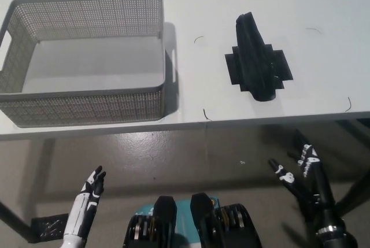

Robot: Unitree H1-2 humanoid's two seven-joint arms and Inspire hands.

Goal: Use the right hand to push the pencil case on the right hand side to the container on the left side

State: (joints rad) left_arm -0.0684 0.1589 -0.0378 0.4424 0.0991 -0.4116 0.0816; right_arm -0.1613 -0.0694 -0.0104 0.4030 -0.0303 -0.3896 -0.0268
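Black pencil case [257,58] near the table [324,5] front edge, bare tabletop between it and the grey container [87,106]; both hands — left [89,199], right [300,170] — below, fingers spread

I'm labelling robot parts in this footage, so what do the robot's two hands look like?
The left hand is white with slim fingers that have black tips and dark segments along them. The right hand and its arm are black, with small white markings on the fingers and a silvery ring at the wrist.

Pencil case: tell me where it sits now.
In the head view the black pencil case lies on the table's right side, right of the grey basket, apart.
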